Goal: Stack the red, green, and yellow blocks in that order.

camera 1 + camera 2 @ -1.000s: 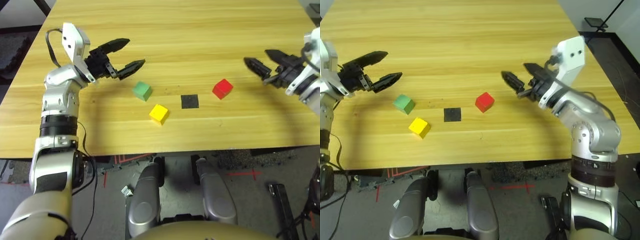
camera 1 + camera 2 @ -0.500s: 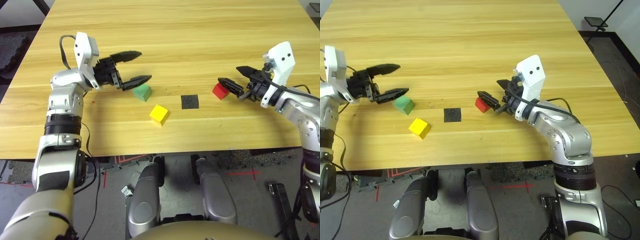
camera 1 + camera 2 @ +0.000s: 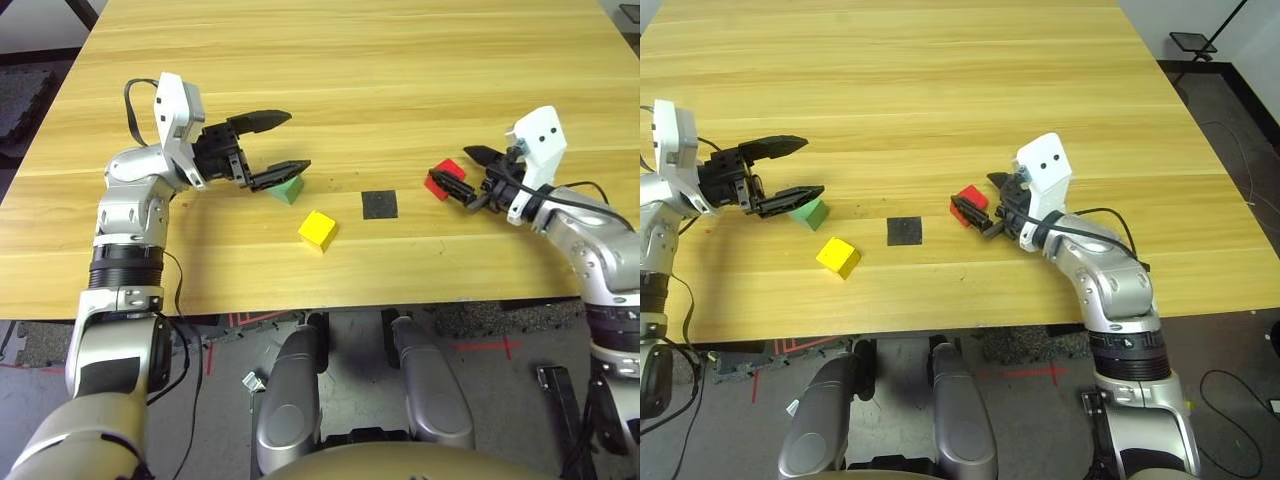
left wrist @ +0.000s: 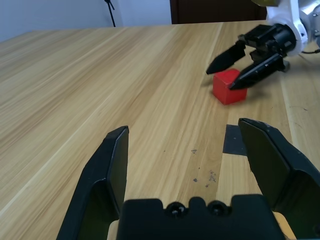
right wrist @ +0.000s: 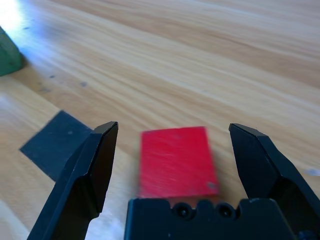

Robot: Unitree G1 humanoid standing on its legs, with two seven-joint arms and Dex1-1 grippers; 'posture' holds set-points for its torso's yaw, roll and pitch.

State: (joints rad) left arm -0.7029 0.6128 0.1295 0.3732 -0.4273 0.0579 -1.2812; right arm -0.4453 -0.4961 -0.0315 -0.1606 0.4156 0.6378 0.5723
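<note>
The right gripper (image 5: 172, 150), lowered since a second ago, is spread around the red block (image 5: 175, 160); closing is due next.

I count three cubes on the table (image 3: 400, 60): one red block (image 3: 447, 176), one green block (image 3: 288, 189) and one yellow block (image 3: 317, 229). One flat black square patch (image 3: 379, 203) lies on the wood as well. Two grippers are out over the table, the left gripper (image 3: 284, 146) and the right gripper (image 3: 462, 172), and each has two black fingers, so four fingers in all. There is one table.
</note>
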